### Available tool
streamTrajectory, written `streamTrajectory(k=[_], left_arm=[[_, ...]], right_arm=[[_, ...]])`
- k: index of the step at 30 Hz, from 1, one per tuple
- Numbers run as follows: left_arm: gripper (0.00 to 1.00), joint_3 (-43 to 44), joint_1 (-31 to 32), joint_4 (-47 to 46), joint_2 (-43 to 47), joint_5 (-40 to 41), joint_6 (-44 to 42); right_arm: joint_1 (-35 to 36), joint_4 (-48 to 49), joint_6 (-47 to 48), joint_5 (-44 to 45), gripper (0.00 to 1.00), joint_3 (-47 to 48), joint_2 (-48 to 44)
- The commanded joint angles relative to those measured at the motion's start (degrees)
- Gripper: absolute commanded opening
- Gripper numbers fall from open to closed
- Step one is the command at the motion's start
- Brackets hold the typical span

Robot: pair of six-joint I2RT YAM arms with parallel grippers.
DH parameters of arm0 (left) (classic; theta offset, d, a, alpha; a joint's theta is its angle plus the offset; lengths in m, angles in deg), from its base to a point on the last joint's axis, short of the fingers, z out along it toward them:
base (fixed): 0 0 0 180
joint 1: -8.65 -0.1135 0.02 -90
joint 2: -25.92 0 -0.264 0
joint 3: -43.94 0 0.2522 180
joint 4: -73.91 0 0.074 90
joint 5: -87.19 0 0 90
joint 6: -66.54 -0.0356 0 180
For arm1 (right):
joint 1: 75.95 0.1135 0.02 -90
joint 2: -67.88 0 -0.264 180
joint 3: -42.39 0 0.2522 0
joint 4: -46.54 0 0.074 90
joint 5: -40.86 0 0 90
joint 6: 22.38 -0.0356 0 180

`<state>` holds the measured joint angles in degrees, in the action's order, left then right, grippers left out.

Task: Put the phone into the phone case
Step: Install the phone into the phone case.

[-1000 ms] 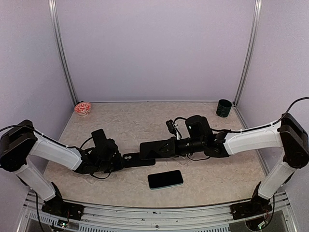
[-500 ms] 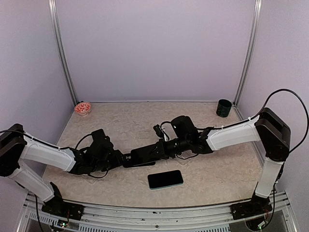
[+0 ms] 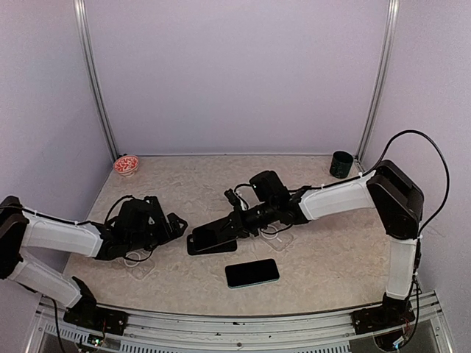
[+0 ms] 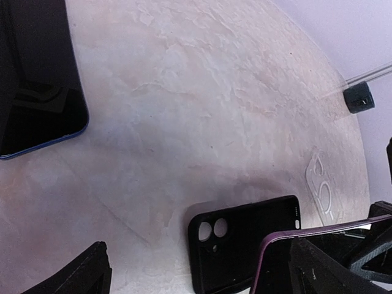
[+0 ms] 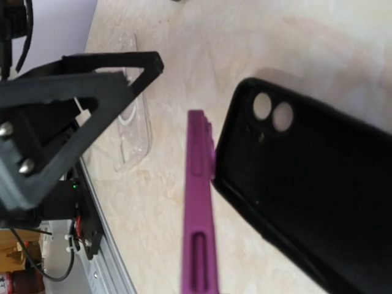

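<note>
The black phone case [image 3: 208, 243] lies open side up on the table, its camera holes [image 4: 212, 229] toward my left arm. My right gripper [image 3: 238, 222] is shut on the purple-edged phone [image 3: 219, 230], holding it slanted, low end over the case. In the right wrist view the phone [image 5: 199, 208] shows edge-on beside the case [image 5: 306, 196]; my own fingers are out of frame. My left gripper [image 3: 177, 223] stands open just left of the case, holding nothing. In the left wrist view its fingers [image 4: 86, 272] frame the case [image 4: 245, 248] and the phone's corner [image 4: 306, 251].
A second dark phone [image 3: 252, 273] lies flat near the front edge, seen also in the left wrist view [image 4: 37, 92]. Clear cases [image 3: 278, 239] lie under the left arm [image 3: 140, 265] and the right arm. A red bowl [image 3: 126, 165] and a black cup [image 3: 341, 164] stand at the back corners.
My left gripper has opened, let go of the black case and drawn back to the left. My right arm has carried the phone leftward and tilted it over the case.
</note>
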<state>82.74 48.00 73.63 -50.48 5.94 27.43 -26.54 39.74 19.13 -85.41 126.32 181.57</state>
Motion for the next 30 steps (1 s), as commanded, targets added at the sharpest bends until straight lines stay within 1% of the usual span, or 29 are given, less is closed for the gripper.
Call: streamTrajectory(k=[1,4,8,14,20,30], left_arm=[[0.99,-0.8,-1.1,-6.2,-1.5,-7.4,-1.5],[0.99,-1.2,-1.1,-8.4,-3.2,-9.1,0.3],[0.99,-3.8,-1.1,-14.1,-4.1,-11.8,3.6],[0.99,-4.9,-0.7,-19.1,-5.7,-14.5,4.8],[0.99,-4.5,-0.5,-22.4,-8.9,-18.4,5.2],[0.99,-4.0,0.4,-25.4,-13.2,-19.8,6.6]], right_arm=[[-0.7,0.3,0.3,-3.3,0.00,3.2,1.4],[-1.3,0.4,-0.2,-3.9,0.00,3.7,2.6],[-1.9,0.4,-0.6,-4.5,0.00,3.9,3.4],[-2.6,-1.4,0.4,-4.4,0.00,5.3,4.4],[-3.1,-2.3,0.5,-5.0,0.00,6.8,5.9],[-3.4,-1.8,-1.1,-7.4,0.00,7.4,7.5]])
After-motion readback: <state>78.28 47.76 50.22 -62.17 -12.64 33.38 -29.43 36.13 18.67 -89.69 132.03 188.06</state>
